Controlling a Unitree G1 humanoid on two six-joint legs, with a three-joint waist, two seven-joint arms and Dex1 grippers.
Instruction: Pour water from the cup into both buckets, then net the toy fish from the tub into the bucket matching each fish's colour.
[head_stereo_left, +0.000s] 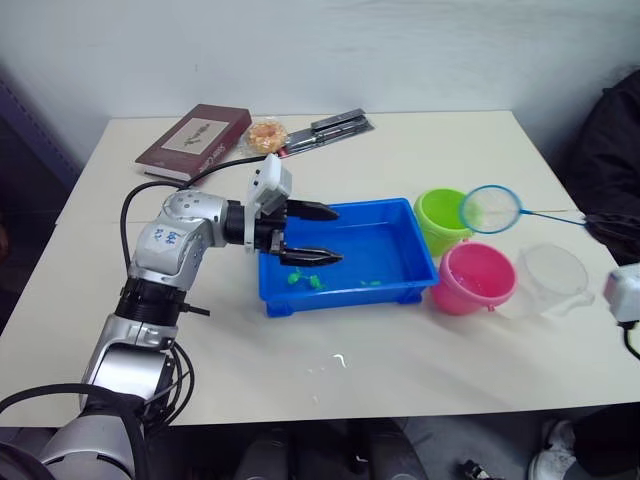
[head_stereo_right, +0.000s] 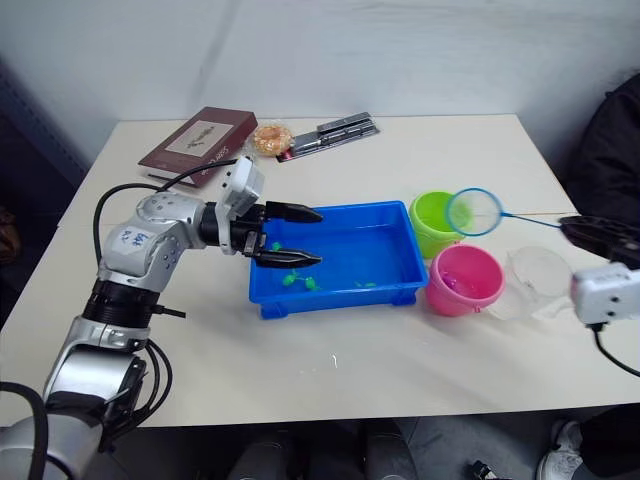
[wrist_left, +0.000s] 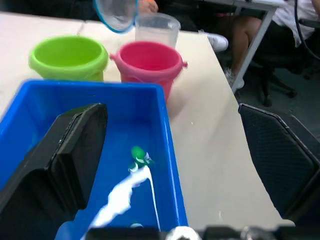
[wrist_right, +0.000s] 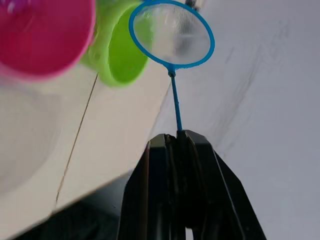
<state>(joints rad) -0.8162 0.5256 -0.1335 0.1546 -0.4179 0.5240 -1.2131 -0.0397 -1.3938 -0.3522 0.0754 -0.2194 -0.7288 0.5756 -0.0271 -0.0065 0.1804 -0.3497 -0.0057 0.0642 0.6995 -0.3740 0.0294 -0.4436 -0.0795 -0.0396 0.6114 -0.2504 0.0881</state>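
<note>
The blue tub (head_stereo_left: 340, 291) lies mid-table with a few small green toy fish (head_stereo_left: 305, 280) in it. My left gripper (head_stereo_left: 338, 236) hovers open over the tub's left end, its fingers side by side. Right of the tub stand the lime green bucket (head_stereo_left: 438, 218) and the pink bucket (head_stereo_left: 475, 278), with the clear cup (head_stereo_left: 555, 275) beside the pink one. My right gripper (wrist_right: 177, 137) is shut on the thin handle of the net (head_stereo_left: 491, 209). The blue hoop hangs just above the green bucket's right rim.
Along the table's back edge lie a dark red book (head_stereo_left: 195, 140), a round snack packet (head_stereo_left: 265, 135) and a dark flat packet (head_stereo_left: 335, 127). A small white spill (head_stereo_left: 340, 360) marks the table in front of the tub. A dark-clothed person (head_stereo_left: 615, 150) is at the right edge.
</note>
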